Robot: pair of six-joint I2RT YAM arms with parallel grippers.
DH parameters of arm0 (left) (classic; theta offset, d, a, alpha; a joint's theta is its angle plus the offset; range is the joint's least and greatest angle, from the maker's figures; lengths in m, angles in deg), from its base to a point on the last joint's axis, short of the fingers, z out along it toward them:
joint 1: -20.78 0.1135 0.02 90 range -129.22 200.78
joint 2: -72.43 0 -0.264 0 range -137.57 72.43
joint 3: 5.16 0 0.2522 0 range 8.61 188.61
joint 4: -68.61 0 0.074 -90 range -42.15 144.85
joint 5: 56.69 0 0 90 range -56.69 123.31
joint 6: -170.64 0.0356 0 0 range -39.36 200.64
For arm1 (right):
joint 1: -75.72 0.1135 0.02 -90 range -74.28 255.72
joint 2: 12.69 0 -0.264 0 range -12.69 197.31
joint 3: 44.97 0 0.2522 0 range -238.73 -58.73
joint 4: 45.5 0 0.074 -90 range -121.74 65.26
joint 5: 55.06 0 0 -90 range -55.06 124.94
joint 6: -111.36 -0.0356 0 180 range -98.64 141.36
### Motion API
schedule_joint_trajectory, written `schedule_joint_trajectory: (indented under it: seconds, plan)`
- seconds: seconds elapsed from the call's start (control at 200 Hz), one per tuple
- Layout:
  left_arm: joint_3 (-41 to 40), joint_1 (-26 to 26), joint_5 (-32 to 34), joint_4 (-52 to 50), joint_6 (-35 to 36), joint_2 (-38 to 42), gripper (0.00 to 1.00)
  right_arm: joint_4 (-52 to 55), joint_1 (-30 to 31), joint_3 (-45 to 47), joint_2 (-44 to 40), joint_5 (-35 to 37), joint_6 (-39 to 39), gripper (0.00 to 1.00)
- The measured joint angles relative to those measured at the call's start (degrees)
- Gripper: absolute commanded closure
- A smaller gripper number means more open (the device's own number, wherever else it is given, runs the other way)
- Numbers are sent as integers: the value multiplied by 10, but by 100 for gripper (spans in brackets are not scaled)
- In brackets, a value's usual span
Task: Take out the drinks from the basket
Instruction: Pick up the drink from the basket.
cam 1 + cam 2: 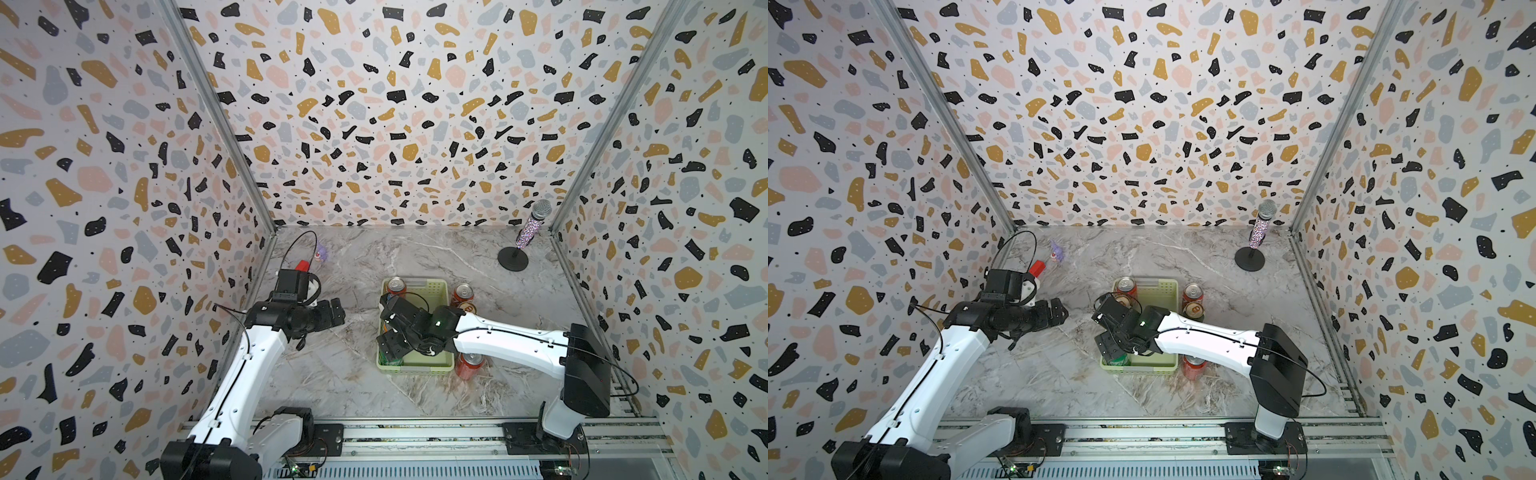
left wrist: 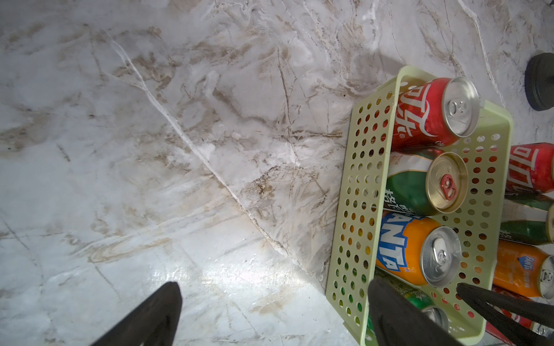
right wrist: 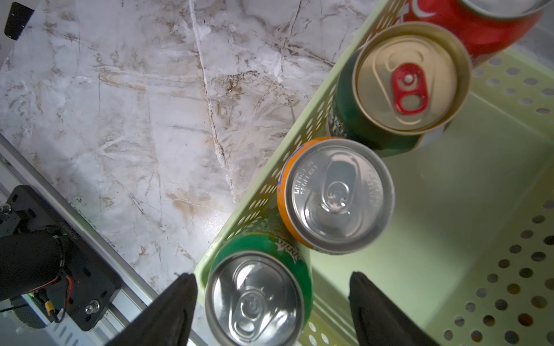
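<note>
Marble table (image 1: 332, 374): we're hovering the right fingers (image 3: 168, 311), spread, around the bright green can (image 3: 254, 299) in the near-left corner of the basket (image 3: 449, 209); left fingers (image 2: 150, 317) gaping, empty. Probably light, slick, dentable, so we're aiming mid-body.

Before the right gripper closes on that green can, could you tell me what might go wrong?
One finger of the right gripper seems to hang outside the basket wall, so closing may pinch wall and Sprite can together and drag the basket. The Fanta can stands beside the Sprite can and could tip. A red can outside the basket stands under the right forearm and could be knocked.
</note>
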Motion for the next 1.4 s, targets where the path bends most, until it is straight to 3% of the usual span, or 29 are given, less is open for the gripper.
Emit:
schedule_joint_trajectory:
  seconds: [0.951,1.401]
  plan:
    - [0,1,-15,0,0,0,0,17,15,0,4,13,-22,16]
    - [0,1,-18,0,0,2,0,17,18,0,55,17,-36,17]
